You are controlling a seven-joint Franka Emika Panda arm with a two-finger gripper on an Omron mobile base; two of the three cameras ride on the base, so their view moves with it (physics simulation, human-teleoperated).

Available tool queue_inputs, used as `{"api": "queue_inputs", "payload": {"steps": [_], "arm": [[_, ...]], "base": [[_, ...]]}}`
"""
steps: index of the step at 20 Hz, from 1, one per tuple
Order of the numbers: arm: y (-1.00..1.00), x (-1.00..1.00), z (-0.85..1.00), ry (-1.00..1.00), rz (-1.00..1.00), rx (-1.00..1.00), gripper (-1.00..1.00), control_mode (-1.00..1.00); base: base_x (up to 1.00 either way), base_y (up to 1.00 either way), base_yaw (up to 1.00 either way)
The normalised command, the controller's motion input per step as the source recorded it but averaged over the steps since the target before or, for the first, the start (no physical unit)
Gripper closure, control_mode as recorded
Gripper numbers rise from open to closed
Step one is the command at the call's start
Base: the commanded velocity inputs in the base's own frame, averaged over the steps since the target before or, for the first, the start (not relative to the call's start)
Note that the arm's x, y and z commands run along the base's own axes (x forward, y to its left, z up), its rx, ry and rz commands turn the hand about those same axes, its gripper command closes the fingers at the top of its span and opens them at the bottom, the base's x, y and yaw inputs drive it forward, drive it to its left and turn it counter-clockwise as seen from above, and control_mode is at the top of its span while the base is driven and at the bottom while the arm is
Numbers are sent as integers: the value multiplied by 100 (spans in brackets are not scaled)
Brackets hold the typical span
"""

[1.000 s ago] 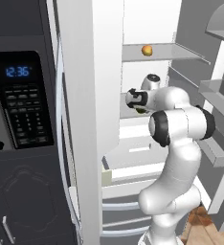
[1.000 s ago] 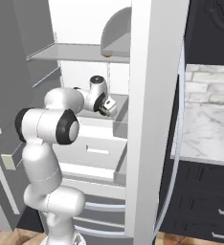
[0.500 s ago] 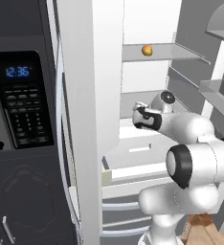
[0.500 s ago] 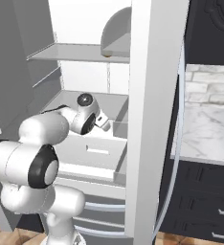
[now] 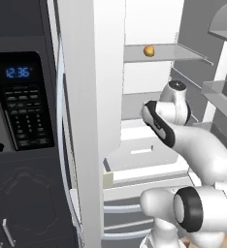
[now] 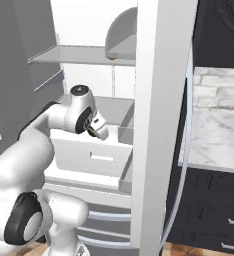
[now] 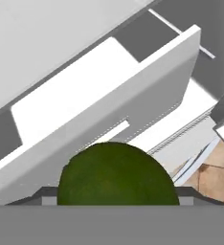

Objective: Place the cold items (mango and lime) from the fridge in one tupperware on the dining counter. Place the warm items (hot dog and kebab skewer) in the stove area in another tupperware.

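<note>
A dark green lime point(image 7: 116, 174) sits round and close between the two fingertips in the hand view, and my gripper point(image 7: 116, 195) is shut on it. The hand hangs inside the open fridge, above the white drawer point(image 7: 109, 119). From the right base camera, the gripper point(image 6: 96, 132) points down and outward below the wrist. From the left base camera, the hand point(image 5: 156, 123) is in front of the drawer shelf. An orange mango point(image 5: 149, 50) lies on the upper glass shelf point(image 5: 173, 52). The tupperware, hot dog and kebab skewer are out of view.
The fridge's open left door stands close to the left of the arm. A dark oven panel with a clock point(image 5: 23, 97) is further left. Door bins point(image 5: 222, 92) hang at the right. A marble counter point(image 6: 214, 135) lies right of the fridge.
The hand has drawn back from the middle shelf and dropped lower over the drawer, carrying the lime. The elbow has swung down and toward the cameras.
</note>
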Motion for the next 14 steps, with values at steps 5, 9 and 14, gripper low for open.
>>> {"api": "queue_inputs", "payload": {"steps": [5, 9, 14], "arm": [[0, -81, 31, 21, 0, 0, 100, -100], [2, -95, 4, 0, 0, 0, 100, -100], [7, -91, 3, -40, 0, 0, 100, -100]], "base": [[0, 0, 0], [0, 0, 0], [0, 0, 0]]}}
